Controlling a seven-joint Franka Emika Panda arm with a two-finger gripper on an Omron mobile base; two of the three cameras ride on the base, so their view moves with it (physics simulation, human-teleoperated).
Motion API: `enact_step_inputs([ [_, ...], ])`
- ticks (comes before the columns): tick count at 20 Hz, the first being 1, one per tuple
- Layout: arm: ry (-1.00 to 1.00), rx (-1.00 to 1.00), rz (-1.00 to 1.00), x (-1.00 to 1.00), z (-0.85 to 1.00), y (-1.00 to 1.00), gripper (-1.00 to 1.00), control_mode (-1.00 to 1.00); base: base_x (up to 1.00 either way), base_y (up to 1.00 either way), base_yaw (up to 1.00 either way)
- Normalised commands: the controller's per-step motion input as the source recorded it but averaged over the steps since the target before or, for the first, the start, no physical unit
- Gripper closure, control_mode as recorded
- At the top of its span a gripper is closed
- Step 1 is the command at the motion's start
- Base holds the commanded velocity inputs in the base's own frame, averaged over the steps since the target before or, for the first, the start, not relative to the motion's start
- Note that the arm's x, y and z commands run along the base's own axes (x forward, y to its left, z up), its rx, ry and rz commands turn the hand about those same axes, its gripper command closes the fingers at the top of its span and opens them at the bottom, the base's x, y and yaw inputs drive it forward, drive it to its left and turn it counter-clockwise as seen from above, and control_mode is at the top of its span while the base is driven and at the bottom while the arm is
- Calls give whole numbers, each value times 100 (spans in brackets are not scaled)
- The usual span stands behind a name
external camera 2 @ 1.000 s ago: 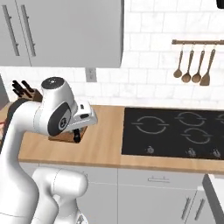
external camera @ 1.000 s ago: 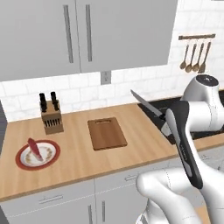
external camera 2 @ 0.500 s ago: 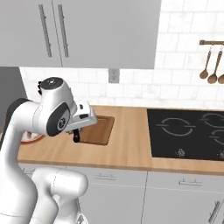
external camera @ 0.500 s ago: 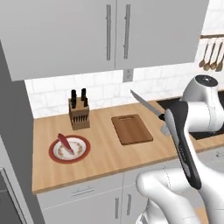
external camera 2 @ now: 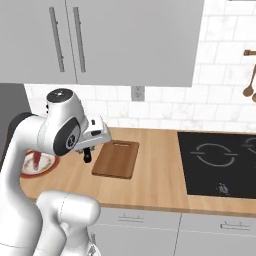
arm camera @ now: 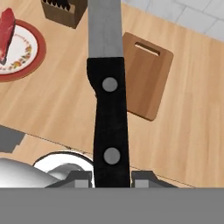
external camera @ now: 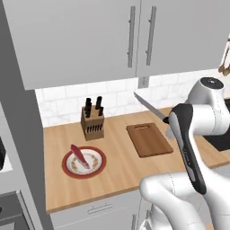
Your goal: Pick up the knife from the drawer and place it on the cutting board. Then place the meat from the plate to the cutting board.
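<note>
My gripper (arm camera: 111, 178) is shut on the black handle of the knife (arm camera: 109, 127), whose silver blade runs up the hand view. In the left base view the knife (external camera: 150, 108) is held in the air above the counter, by the gripper (external camera: 170, 127), just right of and above the cutting board (external camera: 149, 139). That brown cutting board (arm camera: 148, 78) lies bare on the counter. The meat (external camera: 80, 155) rests on the red-rimmed plate (external camera: 101, 164) to the left of the board. From the right base view the gripper (external camera 2: 88, 154) hangs beside the board (external camera 2: 116, 158). The drawers in view are shut.
A wooden knife block (external camera: 92, 122) stands at the back of the counter, between plate and board. A black hob (external camera 2: 220, 162) lies right of the board. Wall cupboards hang above, and wooden utensils (external camera 2: 248, 85) hang on the right wall.
The whole picture has shifted: the base has driven left, so board, plate and block sit further right in the views. The knife stays in the shut gripper.
</note>
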Motion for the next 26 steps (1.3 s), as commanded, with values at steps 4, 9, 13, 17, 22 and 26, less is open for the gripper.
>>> enact_step_inputs([
  [4,0,0,0,2,-6,12,100,-100,4,9,0],
  [9,3,0,0,0,-3,0,100,-100,0,0,0],
  [13,3,9,-9,39,-43,-2,100,-100,0,0,0],
  [17,12,18,-31,99,-60,-36,100,-100,0,0,0],
  [22,7,12,-32,94,-48,-38,100,-100,0,0,0],
  [26,9,2,-30,89,-53,-24,100,-100,0,0,0],
])
